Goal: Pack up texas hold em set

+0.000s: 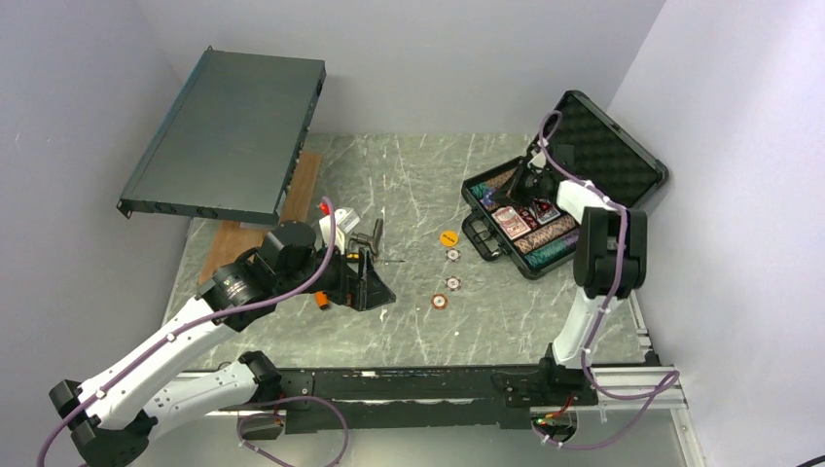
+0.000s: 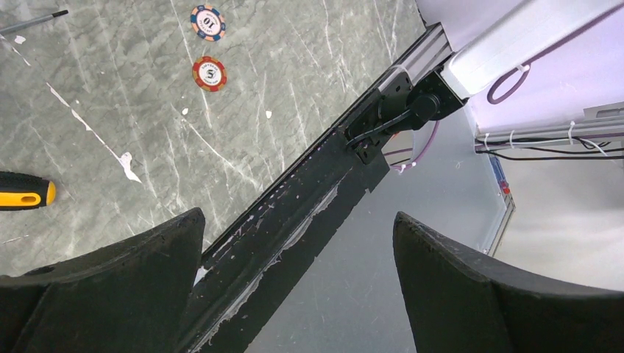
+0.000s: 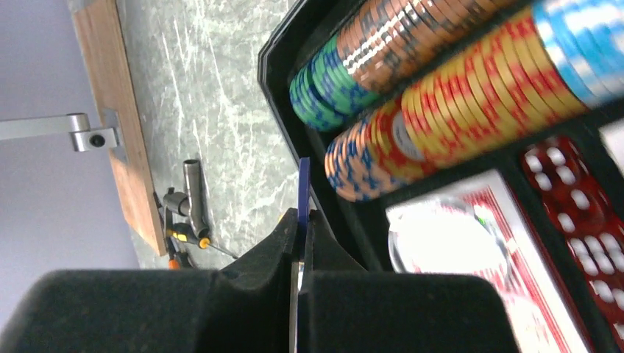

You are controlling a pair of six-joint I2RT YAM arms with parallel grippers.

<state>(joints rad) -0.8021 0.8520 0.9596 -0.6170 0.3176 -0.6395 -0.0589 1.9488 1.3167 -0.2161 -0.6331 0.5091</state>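
Observation:
The black case [image 1: 611, 148] lies open at the back right, its foam-lined lid propped up. Its tray holds rows of striped chips [image 3: 456, 81], a red card deck [image 3: 508, 257] and red dice [image 3: 570, 191]. My right gripper [image 1: 530, 187] hangs over the tray's left end. It is shut [image 3: 303, 220] on a thin dark-blue piece seen edge on. Three loose chips [image 1: 452, 283] and a yellow button [image 1: 448, 237] lie on the marble in the middle. My left gripper [image 1: 375, 288] hovers left of them, open [image 2: 298, 220] and holding nothing.
A large dark-grey rack unit [image 1: 229, 136] leans at the back left over a wooden board [image 1: 304, 180]. Orange- and yellow-handled screwdrivers [image 1: 322, 207] [image 2: 26, 191] and a grey T-shaped tool [image 1: 370, 233] lie near the left gripper. A black rail [image 1: 409, 381] runs along the near edge.

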